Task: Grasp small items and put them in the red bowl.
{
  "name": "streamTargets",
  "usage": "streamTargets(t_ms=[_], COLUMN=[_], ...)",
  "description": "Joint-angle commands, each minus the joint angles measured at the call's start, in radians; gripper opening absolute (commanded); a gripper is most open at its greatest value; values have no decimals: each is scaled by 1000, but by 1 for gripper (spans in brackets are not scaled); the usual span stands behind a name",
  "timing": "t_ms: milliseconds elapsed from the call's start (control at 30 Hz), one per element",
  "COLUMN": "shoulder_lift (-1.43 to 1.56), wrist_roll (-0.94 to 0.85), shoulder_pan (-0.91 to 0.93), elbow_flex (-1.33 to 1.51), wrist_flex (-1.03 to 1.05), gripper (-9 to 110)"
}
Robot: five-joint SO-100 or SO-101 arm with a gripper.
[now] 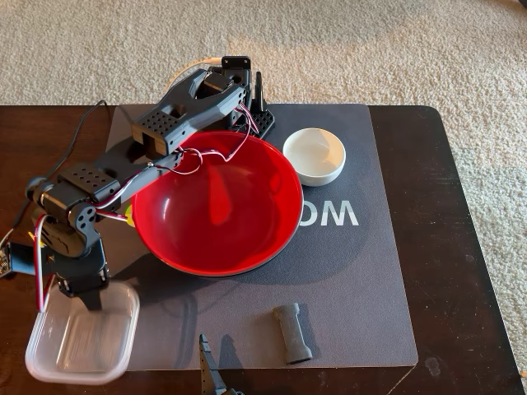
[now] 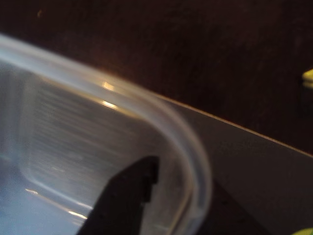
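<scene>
Arm reaching to the clear tub at the worktop's front-left corner.

The dark wooden worktop (image 1: 461, 247) carries a matte grey rectangular mat (image 1: 354, 304). On it sits the large glossy red round bowl (image 1: 216, 202), smooth and empty, with a small white ceramic bowl (image 1: 314, 155) just beside it. The clear square plastic tub (image 1: 82, 333) with rounded corners overhangs the mat's edge; the fingers (image 1: 78, 292) meet its rim, one dark finger (image 2: 128, 196) inside, grip uncertain. The dark grey spool-shaped bar (image 1: 292, 332) lies apart.

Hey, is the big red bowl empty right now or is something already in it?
Empty. The fixed view shows only bare glossy red inside the red bowl; the dark grey spool lies on the mat and the clear tub sits outside it.
</scene>
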Motion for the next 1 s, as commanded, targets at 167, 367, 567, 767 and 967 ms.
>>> streamTargets(t_ms=[167,367,567,767,967], shoulder_lift=[448,896,1430,1905,2283], wrist_roll=[-112,-129,-126,-91,141], shoulder_pan=[25,-127,-456,-566,-301], elbow_flex=[-11,327,919,1592,2275], wrist_flex=[8,8,6,-5,-175], gripper=[0,0,0,0,0])
